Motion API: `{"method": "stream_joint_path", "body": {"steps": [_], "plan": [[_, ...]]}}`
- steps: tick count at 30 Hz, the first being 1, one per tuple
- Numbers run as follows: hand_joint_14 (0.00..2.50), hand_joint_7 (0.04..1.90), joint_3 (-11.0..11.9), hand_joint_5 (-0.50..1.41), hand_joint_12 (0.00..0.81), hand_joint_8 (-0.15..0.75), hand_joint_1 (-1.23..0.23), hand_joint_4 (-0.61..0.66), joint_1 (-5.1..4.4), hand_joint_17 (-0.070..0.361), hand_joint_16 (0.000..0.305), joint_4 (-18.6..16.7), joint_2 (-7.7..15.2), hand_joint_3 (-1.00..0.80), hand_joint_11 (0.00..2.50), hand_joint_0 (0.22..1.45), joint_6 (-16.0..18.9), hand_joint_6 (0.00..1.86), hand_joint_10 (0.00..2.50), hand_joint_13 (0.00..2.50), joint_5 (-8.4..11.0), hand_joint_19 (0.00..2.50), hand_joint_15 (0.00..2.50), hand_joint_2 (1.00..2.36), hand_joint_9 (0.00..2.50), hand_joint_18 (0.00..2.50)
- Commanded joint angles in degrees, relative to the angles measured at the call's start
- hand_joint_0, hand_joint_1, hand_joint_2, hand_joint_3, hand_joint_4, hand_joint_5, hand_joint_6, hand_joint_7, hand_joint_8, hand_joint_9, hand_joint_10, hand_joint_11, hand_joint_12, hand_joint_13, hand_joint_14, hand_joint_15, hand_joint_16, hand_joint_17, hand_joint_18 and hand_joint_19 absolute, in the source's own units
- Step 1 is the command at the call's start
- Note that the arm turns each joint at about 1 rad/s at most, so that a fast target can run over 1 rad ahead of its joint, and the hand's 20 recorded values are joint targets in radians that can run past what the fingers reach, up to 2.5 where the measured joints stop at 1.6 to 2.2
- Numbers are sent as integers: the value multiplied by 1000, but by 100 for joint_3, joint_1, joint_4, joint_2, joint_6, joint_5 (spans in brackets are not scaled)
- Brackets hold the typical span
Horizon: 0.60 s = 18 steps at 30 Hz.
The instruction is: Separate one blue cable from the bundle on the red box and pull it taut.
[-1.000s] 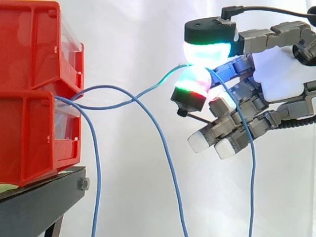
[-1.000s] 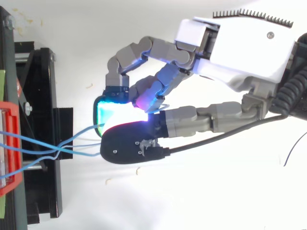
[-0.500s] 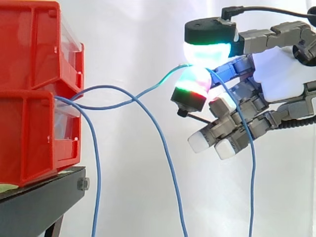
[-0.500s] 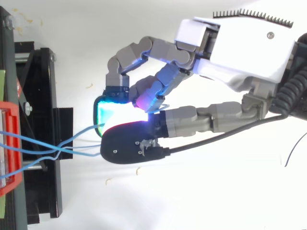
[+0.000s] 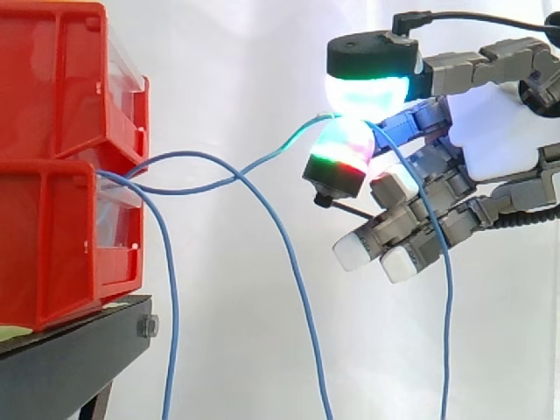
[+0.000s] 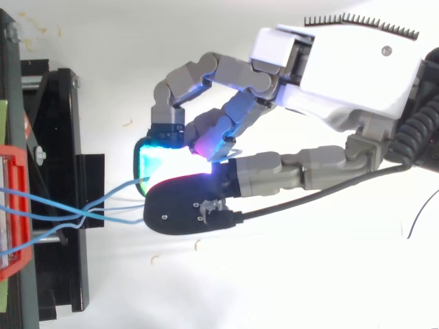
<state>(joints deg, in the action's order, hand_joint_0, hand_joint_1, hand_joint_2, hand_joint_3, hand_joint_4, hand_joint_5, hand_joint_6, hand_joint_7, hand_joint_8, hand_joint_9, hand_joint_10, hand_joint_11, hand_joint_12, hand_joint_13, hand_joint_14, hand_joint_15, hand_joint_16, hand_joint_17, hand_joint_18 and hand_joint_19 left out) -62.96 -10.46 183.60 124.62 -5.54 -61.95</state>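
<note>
The robot hand pinches one blue cable between its glowing pads, well apart from two stacked red bins on the black stand, the cable sagging back to the lower bin's mouth, where loose cables spill out and hang down before the white curtain.

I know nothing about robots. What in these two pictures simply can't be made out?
- Side view: the hanging cables run off the bottom edge, so their ends are cut off.
- Top view: glow from the hand's pads washes out the spot where it pinches the blue cable.
- Side view: the red bins hide where the cables begin.
</note>
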Motion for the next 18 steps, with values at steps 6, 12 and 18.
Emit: {"method": "stream_joint_path", "body": {"steps": [6, 12, 18], "plan": [[9, 1121, 3, -122, 454, 411, -765, -43, 0, 142, 63, 0, 1, -4, 802, 559, 0, 916, 11, 754, -1, 288, 366, 1207, 1067, 729], [9, 1119, -6, -122, 455, 413, -765, -41, 0, 143, 63, 0, 1, -11, 791, 552, 0, 916, 10, 757, -1, 283, 370, 1229, 1077, 732], [9, 1113, 3, -121, 454, 413, -765, -42, 0, 143, 63, 0, 1, -12, 808, 549, 0, 916, 9, 764, -1, 282, 368, 1236, 1103, 730]]}}
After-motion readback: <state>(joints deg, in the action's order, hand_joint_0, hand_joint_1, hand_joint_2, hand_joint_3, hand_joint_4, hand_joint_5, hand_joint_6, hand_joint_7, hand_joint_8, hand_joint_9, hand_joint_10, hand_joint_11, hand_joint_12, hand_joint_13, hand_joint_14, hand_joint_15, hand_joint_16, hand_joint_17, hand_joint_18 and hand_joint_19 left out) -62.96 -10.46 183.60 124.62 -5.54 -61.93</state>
